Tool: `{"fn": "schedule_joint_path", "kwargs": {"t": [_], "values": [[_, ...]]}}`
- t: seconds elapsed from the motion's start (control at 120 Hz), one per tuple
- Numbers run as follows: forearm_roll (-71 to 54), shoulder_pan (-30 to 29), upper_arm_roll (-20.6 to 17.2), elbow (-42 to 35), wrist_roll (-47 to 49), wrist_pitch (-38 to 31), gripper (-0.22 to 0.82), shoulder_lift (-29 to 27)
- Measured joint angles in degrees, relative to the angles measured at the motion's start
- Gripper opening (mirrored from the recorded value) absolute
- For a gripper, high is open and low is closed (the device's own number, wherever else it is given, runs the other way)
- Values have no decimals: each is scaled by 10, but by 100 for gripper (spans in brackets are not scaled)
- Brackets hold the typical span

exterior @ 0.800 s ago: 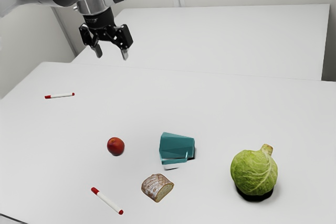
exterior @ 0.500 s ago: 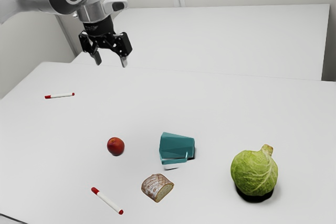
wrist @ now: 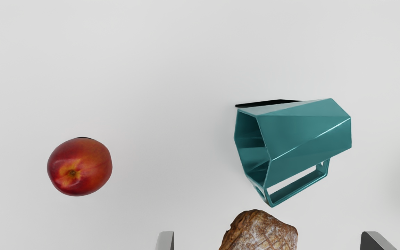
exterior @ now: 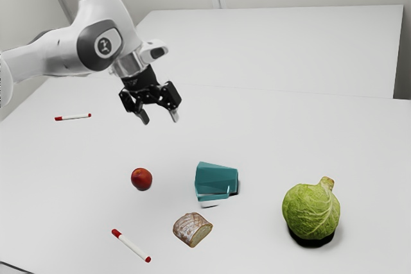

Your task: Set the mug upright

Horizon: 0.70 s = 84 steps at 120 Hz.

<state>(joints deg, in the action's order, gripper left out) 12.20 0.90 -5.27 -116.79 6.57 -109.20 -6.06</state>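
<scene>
My gripper hangs well above the table in the exterior view, up and to the left of the mug, with its fingers wide apart and nothing between them. The teal faceted mug lies on its side, its handle on the side toward the bread. In the wrist view the mug shows its open mouth facing the peach and its handle beside the bread. The fingertips of the gripper stand far apart there.
A red peach and a piece of bread lie near the mug. A green cabbage sits toward the exterior view's right. One red-capped marker lies near the bread, another marker farther back on the white table.
My arm has swung toward the exterior view's right and lowered, bringing the open gripper nearer to the mug. The mug and the other objects have kept their places.
</scene>
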Motion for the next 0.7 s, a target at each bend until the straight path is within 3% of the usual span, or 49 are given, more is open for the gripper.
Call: {"fn": "schedule_joint_path", "kwargs": {"t": [0.342, 0.7], "values": [[141, 1, 0, -106, -47, -137, 58, 6], [312, 8, 0, -167, -138, -221, 58, 32]]}}
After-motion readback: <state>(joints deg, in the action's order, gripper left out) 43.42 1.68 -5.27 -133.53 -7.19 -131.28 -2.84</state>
